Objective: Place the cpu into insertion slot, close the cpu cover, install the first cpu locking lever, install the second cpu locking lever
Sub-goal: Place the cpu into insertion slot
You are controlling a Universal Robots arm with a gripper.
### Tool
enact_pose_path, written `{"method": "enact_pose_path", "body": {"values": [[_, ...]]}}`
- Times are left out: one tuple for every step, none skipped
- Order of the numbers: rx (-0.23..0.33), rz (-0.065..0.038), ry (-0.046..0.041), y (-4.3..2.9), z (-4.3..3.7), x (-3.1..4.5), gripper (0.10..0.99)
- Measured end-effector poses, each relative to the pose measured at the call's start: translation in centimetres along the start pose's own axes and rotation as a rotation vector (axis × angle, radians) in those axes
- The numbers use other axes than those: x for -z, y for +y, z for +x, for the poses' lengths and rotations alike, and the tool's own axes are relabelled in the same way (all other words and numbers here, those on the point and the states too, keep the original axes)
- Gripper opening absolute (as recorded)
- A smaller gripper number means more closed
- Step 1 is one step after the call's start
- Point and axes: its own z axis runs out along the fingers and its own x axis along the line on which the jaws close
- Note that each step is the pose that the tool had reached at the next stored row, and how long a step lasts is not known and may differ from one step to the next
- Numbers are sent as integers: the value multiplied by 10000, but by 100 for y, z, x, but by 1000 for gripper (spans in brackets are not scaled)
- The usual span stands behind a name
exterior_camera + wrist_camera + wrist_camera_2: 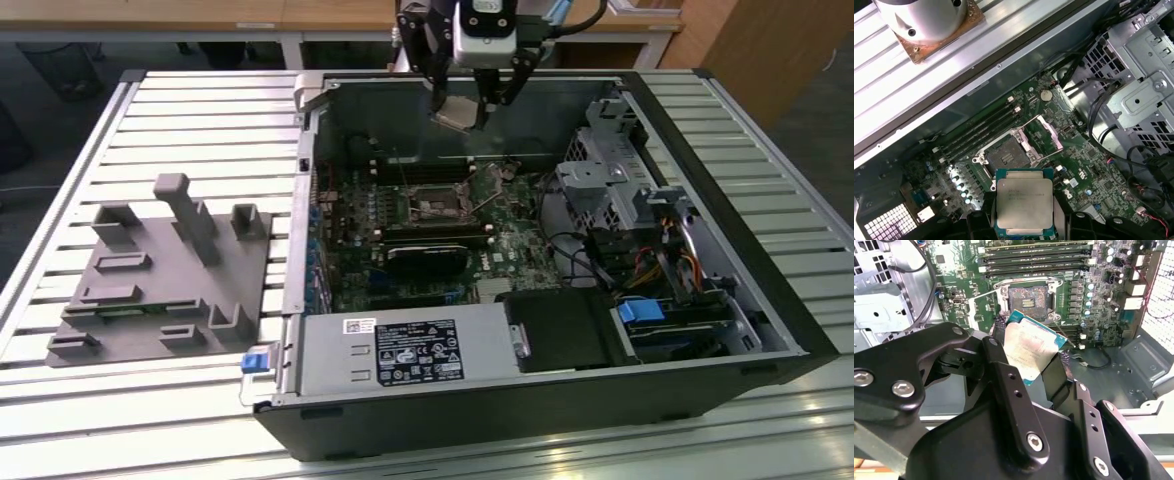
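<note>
My gripper (465,108) hangs over the far end of the open computer case (787,330), shut on the cpu (458,112), a flat square chip with a dull silver top. In both wrist views the cpu (1029,347) (1024,202) is clamped by its edges between the black fingers (1004,375), tilted, well above the board. The insertion slot (434,205) (1029,297) (1004,155) lies bare on the green motherboard. The cpu cover (1046,132), a thin silvery frame, stands swung up beside the slot. A thin rod, one cpu locking lever (1066,337), sticks out by the socket's corner; the other I cannot tell apart.
A black heatsink-like block (427,255) sits just in front of the socket, and the memory slots (1034,260) run along one side. The power supply (400,355) and the metal drive cage (601,180) crowd the case. A grey fixture (160,270) stands on the slatted table at the exterior view's left.
</note>
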Motion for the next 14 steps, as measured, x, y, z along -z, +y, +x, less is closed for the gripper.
{"method": "enact_pose_path", "body": {"values": [[-49,-1,-4,0,0,-1,541],[-99,-2,-9,0,0,-1,541],[-155,-3,-13,0,0,-2,541],[-201,-4,-18,0,0,-2,541],[-257,-5,-22,0,0,-3,541],[-307,-6,-27,0,0,-4,541],[-358,-7,-32,0,0,-4,541],[-409,-8,-36,-1,0,-5,541],[-460,-8,-41,-1,0,-6,541],[-511,-9,-46,-1,0,-6,541],[-562,-10,-50,-1,0,-7,541],[-613,-12,-54,-1,0,-7,541],[-669,-12,-59,-1,0,-8,541],[-719,-14,-63,-1,0,-9,541]]}}
